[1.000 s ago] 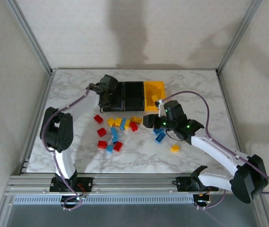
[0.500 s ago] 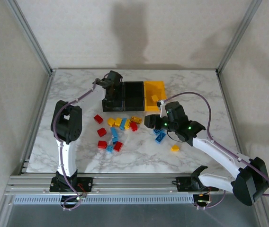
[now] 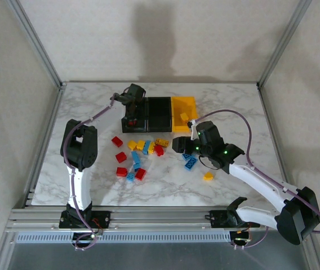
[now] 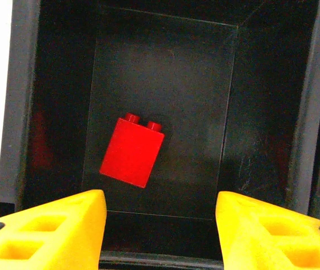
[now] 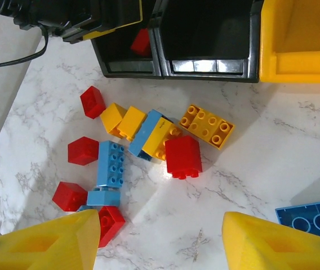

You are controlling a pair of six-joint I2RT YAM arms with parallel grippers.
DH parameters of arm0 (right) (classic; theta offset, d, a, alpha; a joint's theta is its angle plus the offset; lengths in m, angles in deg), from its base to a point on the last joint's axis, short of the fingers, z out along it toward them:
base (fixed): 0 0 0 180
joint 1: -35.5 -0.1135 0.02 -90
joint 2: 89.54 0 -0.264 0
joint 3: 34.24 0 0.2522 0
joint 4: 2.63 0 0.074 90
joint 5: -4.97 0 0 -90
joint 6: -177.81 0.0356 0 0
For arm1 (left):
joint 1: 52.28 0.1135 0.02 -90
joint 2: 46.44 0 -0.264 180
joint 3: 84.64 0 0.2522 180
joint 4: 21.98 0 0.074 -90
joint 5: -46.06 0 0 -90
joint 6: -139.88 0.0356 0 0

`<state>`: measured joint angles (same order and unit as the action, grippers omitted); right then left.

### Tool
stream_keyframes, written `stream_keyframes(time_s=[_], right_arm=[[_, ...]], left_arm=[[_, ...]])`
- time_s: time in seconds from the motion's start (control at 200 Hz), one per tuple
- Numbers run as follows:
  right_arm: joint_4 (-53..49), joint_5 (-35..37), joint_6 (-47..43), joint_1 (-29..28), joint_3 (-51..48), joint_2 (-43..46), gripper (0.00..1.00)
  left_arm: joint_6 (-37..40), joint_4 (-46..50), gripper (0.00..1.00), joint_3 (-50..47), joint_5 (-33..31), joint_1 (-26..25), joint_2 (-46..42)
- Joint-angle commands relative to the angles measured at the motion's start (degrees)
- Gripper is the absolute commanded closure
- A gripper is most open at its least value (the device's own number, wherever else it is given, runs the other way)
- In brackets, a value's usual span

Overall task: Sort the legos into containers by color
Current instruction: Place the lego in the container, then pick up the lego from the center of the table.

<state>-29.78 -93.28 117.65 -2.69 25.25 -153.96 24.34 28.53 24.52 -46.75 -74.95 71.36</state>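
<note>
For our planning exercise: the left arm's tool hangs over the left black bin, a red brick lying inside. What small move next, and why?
Probably lift the left tool straight up, clear of the black bin: its jaws stand apart, the red brick lies free on the floor, and more red bricks wait on the table.

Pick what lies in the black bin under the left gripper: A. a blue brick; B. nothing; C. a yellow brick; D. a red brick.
D: a single red brick lies on the floor of the black bin, below the open left gripper.
</note>
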Motion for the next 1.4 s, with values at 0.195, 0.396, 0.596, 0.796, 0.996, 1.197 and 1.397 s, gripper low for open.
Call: stream_keyframes(time_s=[0.195,0.396,0.596,0.796,0.996,1.197,1.397], right_arm=[[-12.3,13.7,6.3,-0.5,4.7,-0.4,0.25],[-20.8,16.8,13.9,-0.3,7.7,-6.8,0.16],[-18.1,18.9,19.4,0.8,6.3,-11.9,0.14],[-16.1,18.3,19.9,3.2,7.0,-18.3,0.17],[-11.3,15.9,20.5,5.4,6.4,-22.9,0.13],[-8.4,11.5,21.2,6.1,7.1,-27.0,0.14],[-6.9,10.1,20.9,6.2,8.3,-29.9,0.16]], left_arm=[[-0.3,-2.4,0.42,-5.6,6.2,-1.9,-13.4],[-2.6,-12.1,0.37,-23.1,15.2,-4.5,-27.7],[-7.2,-20.2,0.34,-40.4,19.5,-8.6,-41.8],[-12.4,-23.3,0.33,-51.9,17.8,-11.3,-49.6],[-12.7,-21.8,0.33,-52.1,16.8,-11.7,-51.1],[-12.7,-21.7,0.33,-51.2,16.6,-12.1,-49.7],[-13.4,-22.4,0.33,-51.8,16.6,-12.4,-49.6]])
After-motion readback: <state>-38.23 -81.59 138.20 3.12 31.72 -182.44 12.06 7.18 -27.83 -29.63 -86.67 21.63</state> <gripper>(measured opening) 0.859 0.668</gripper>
